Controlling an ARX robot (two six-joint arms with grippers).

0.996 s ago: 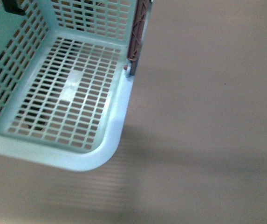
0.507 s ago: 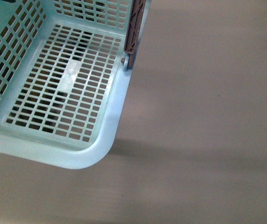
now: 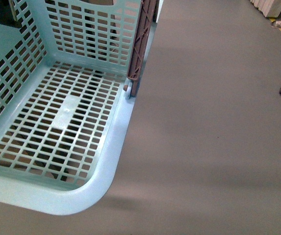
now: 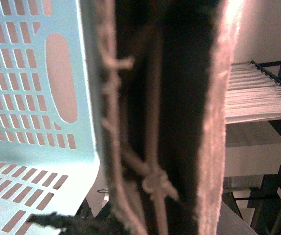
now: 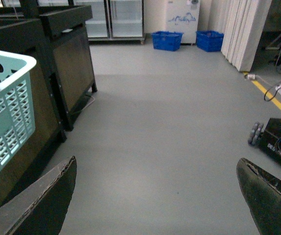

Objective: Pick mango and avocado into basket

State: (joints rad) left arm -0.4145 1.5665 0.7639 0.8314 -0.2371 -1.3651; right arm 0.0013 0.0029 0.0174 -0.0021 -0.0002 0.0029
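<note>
Left wrist view: my left gripper point(image 4: 66, 224) shows only as a dark ragged edge, and I cannot tell how its jaws stand. Pressed right up in front of it is the brown handle point(image 4: 214, 122) of the basket point(image 4: 32, 73). White ties point(image 4: 155, 183) run along the handle and are knotted on it. The basket's slotted turquoise wall lies just beside the handle. Behind the handle, well apart from this gripper, is a wire shelf point(image 4: 258, 93).

In the right wrist view, my right gripper point(image 5: 156, 164) is spread wide. Its two dark fingers point(image 5: 42, 200) stand far apart, with only grey floor point(image 5: 169, 127) showing between them. The basket lies outside one finger, near it and a little ahead, its rim up against dark cabinets point(image 5: 71, 54). Outside the other finger and ahead is a black wheeled base point(image 5: 277, 142) beside a yellow line point(image 5: 272, 100). Far ahead of this gripper are blue crates point(image 5: 167, 40) and a white curtain point(image 5: 243, 29).

The front view shows neither of my arms. It looks down into a corner of the basket, onto the slotted bottom and rounded rim. The handle lies against the outside of one wall, touching it.
</note>
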